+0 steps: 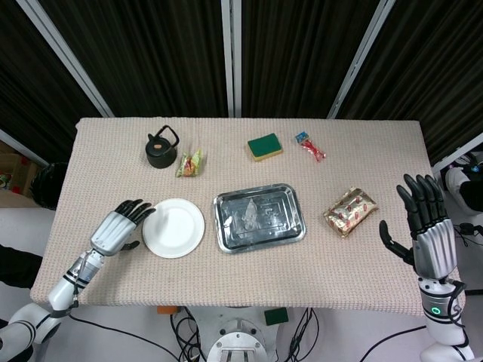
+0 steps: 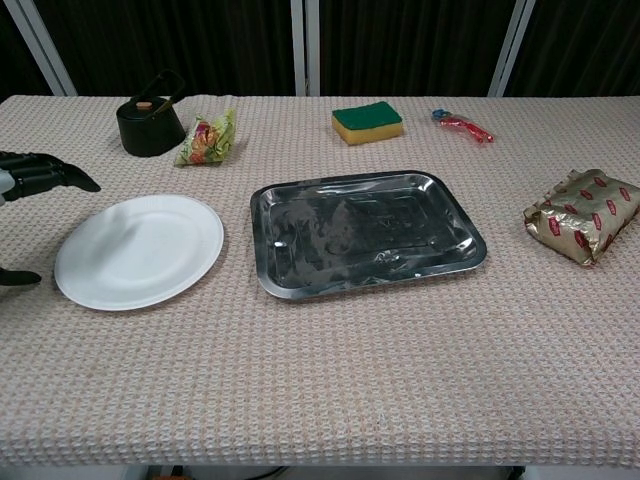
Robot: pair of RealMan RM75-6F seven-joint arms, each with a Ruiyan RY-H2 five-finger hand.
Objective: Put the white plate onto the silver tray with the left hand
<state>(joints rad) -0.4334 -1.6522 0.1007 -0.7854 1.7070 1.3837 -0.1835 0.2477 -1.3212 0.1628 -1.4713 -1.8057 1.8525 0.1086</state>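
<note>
The white plate [image 1: 174,228] [image 2: 140,251] lies flat on the table, left of the empty silver tray [image 1: 259,217] [image 2: 365,243]. My left hand [image 1: 118,226] [image 2: 38,178] hovers just off the plate's left rim, fingers spread and open, holding nothing. In the chest view only its dark fingertips show at the left edge. My right hand [image 1: 426,231] is raised upright and open above the table's right edge, away from both objects.
A black kettle [image 1: 161,147] and a snack packet [image 1: 189,163] sit behind the plate. A green sponge [image 1: 264,146] and a red wrapper [image 1: 309,146] lie at the back. A gold foil pack [image 1: 350,210] rests right of the tray.
</note>
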